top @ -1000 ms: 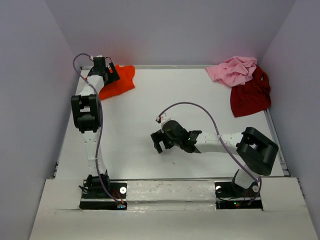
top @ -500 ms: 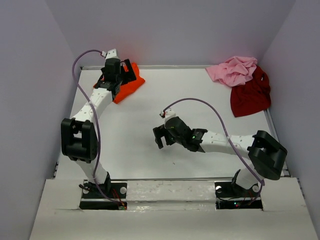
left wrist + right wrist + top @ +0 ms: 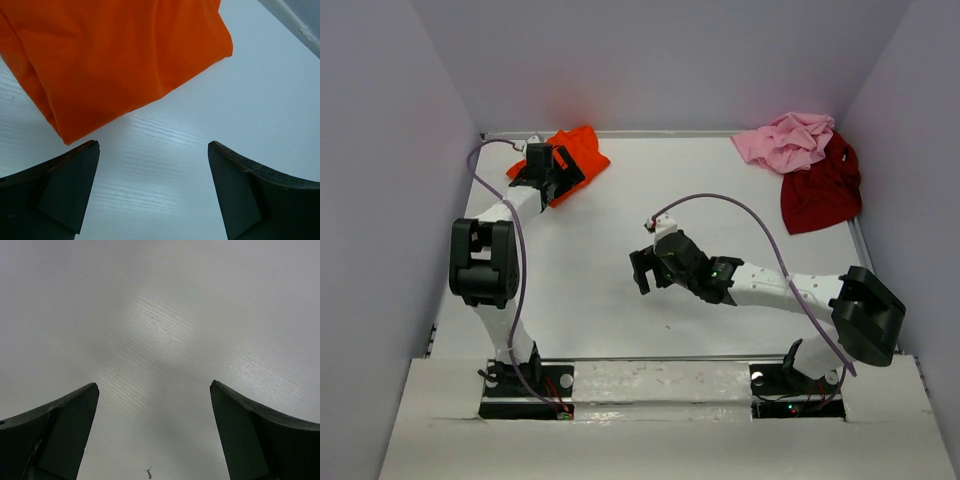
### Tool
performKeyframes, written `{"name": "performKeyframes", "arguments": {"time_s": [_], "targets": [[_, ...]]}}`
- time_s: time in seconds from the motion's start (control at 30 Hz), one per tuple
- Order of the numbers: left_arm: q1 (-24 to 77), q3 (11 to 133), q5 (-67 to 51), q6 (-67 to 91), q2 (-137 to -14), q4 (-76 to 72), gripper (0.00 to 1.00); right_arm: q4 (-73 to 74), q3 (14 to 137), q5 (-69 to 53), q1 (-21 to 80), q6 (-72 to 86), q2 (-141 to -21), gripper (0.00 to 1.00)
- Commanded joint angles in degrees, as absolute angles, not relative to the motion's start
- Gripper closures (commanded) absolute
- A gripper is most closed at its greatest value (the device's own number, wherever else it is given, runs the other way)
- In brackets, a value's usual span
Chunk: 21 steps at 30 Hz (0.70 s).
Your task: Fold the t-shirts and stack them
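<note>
1 lying crumpled: orange t-shirt (image 3: 580,150); 2 waiting crumpled: pink t-shirt (image 3: 788,140), dark red t-shirt (image 3: 820,192); left claw (image 3: 152,150), right claw (image 3: 153,387) gaping empty.

lone tee (image 3: 580,150) far-L corner, L gripper (image 3: 562,175) just before it, rear tee (image 3: 785,140) touching front tee (image 3: 820,192) far-R, R gripper (image 3: 640,272) centre

This is looking like a robotics lab test cell, not a home. A bare white table (image 3: 620,200) is sitting boxed in by plain pale walls (image 3: 660,60) running along the left, top and right of the frame. The left arm (image 3: 485,270) and right arm (image 3: 770,285) are standing bolted to base plates (image 3: 525,383) at the bottom edge, with purple cables (image 3: 715,196) looping off them and indicator lights (image 3: 790,408) glowing. Only an orange t-shirt (image 3: 582,150) at upper left and a pink t-shirt (image 3: 790,140) and dark red t-shirt (image 3: 820,195) at upper right are lending anything domestic.
</note>
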<state>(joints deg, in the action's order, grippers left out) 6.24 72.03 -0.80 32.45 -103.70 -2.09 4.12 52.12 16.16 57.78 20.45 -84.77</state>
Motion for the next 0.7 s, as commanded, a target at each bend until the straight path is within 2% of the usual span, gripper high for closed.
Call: {"name": "performKeyframes", "arguments": {"time_s": [0.0,0.13,0.33,0.5,0.67], "targets": [[5.3,72.2,-3.8,37.7,-106.3,-5.5,0.01,3.3,52.2,17.6,57.8,20.0,-84.5,0.02],[4.6,69.9,-8.7,42.4,-108.2,-7.8,0.01,2.7,51.9,17.7,57.8,19.6,-85.2,0.02],[4.6,61.9,-8.7,49.9,-104.1,-12.7,0.01,2.3,51.7,17.5,57.8,19.5,-85.8,0.02],[5.4,58.5,-2.1,48.7,-96.4,-8.5,0.01,1.6,51.7,17.7,57.8,19.2,-86.4,0.02],[4.7,58.3,6.0,46.7,-94.5,-5.2,0.01,1.1,52.4,16.1,57.8,19.6,-87.0,0.02]]}}
